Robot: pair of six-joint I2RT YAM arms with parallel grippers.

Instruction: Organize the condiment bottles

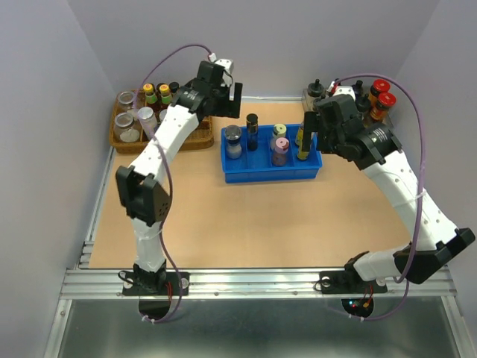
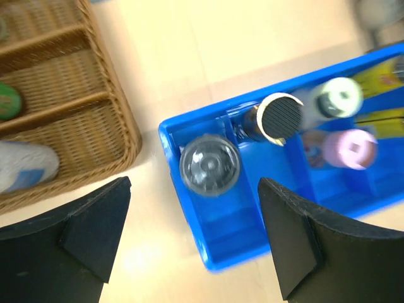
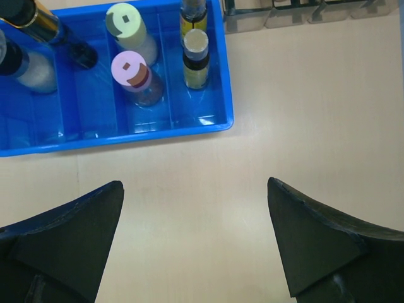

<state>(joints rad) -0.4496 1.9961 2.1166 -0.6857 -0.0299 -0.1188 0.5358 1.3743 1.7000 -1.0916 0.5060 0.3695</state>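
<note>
Six bottles, top view: all appear to stand in the blue tray (image 1: pixel 272 173). The silver-lidded jar (image 1: pixel 233 141) and a dark-capped bottle (image 1: pixel 252 130) are at its left end. The pale-green-lidded jar (image 1: pixel 279 132) is behind the pink-lidded jar (image 1: pixel 279 151) in the middle. Two slim yellow bottles (image 1: pixel 302 142) are at its right end.
Arms, top view: the left gripper (image 1: pixel 229 97) hangs between the wicker basket (image 1: pixel 195 139) and the tray. The right gripper (image 1: pixel 319 130) sits high above the yellow bottles.
Left wrist view: its fingers (image 2: pixel 95 221) are spread wide with nothing between them. The silver-lidded jar is directly below, in the tray's corner compartment.
Right wrist view: its fingers (image 3: pixel 322 233) are apart and empty, over bare table just outside the tray's long wall.
Stage: sorting looks essentially done.
Risk, left: a straight descent could catch a finger on the tray wall or the jar lid, tipping the jar or shoving the tray.
Risk, right: a low sideways sweep could topple the slim bottles, which look top-heavy.
Writing: none is readable. The yellow labels seem to carry print, but it is too blurred to make out.
</note>
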